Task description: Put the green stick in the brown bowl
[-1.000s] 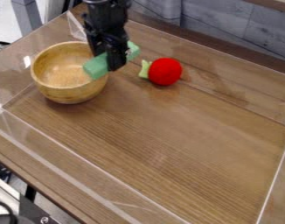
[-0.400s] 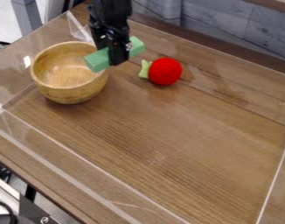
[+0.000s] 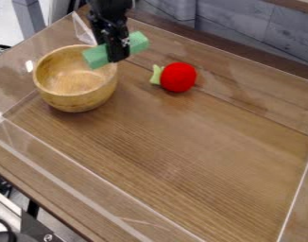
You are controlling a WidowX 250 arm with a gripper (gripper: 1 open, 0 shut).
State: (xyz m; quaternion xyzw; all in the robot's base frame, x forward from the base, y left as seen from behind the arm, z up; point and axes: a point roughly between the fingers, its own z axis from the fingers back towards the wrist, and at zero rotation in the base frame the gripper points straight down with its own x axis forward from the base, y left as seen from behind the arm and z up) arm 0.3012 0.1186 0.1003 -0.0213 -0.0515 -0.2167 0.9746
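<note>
The green stick (image 3: 100, 57) hangs tilted in the air, its lower left end over the right rim of the brown bowl (image 3: 75, 78) and its upper right end near the arm's right side. My black gripper (image 3: 113, 47) comes down from the top of the view and is shut on the green stick at its middle. The brown bowl is round, light wood, and sits at the left of the table with nothing inside it.
A red round toy (image 3: 179, 77) with a small green leaf lies on the wooden table right of the bowl. Clear plastic walls (image 3: 30, 142) border the table on all sides. A grey wall runs along the back.
The gripper has lifted the green stick up and slightly back; it now hangs higher above the bowl's right rim. The bowl and the red toy have not moved.
</note>
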